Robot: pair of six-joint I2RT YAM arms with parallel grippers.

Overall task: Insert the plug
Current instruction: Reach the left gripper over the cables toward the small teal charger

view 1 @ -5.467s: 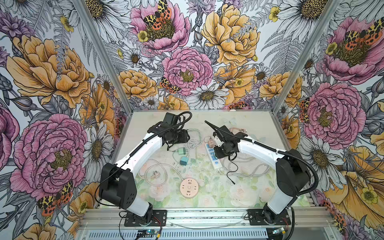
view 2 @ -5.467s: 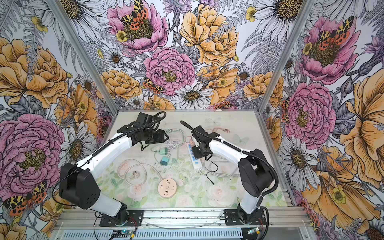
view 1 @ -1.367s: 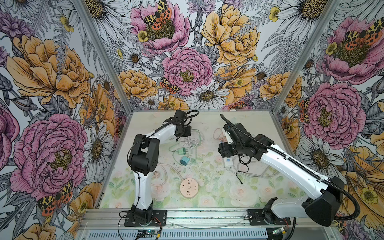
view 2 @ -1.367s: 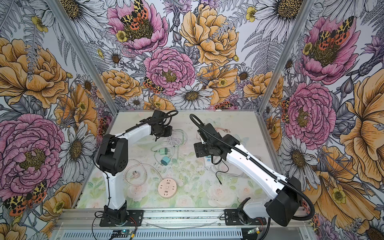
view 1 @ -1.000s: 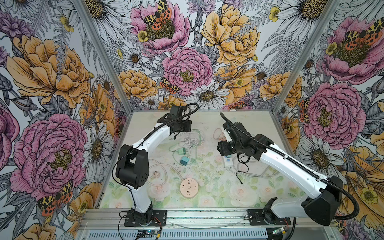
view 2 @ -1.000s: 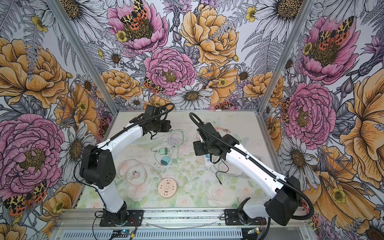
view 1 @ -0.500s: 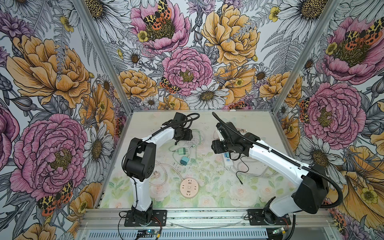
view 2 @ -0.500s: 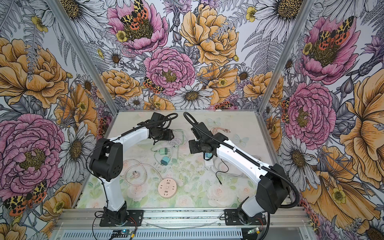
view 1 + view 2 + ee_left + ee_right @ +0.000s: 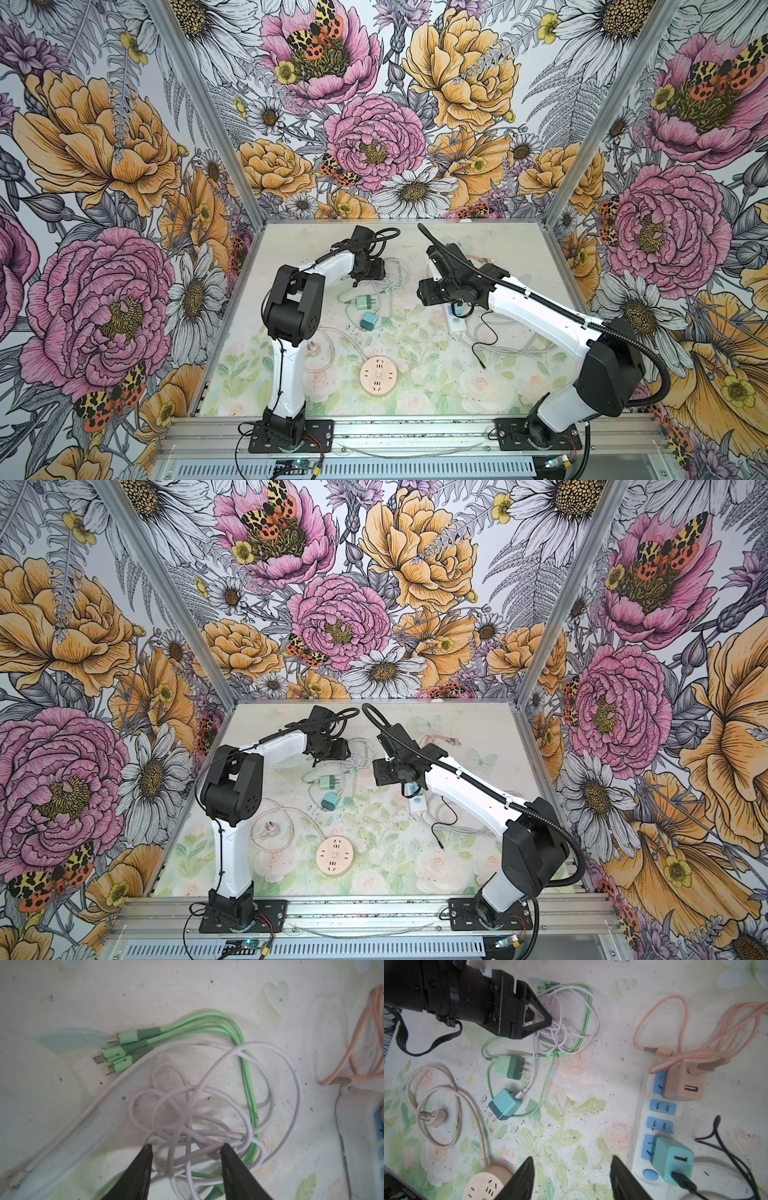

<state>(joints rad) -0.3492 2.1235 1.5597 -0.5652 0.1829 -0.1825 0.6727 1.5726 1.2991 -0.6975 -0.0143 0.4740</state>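
Two chargers (image 9: 672,1157) sit in one power strip (image 9: 661,1125), three plugs (image 9: 504,1106) lie loose; left gripper (image 9: 186,1147), right gripper (image 9: 571,1157) half-open, empty.

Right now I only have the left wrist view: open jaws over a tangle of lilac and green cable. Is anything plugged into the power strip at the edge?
Observer: Yes. The right wrist view shows a teal charger and a pink charger seated in the white power strip, with two blue sockets free between them.
Operator: Any loose plug left to insert?
Observer: A second teal charger lies unplugged on the mat, prongs bare.
Operator: And the right gripper?
Observer: The right gripper is open and holds nothing; it hangs above the mat near the strip.
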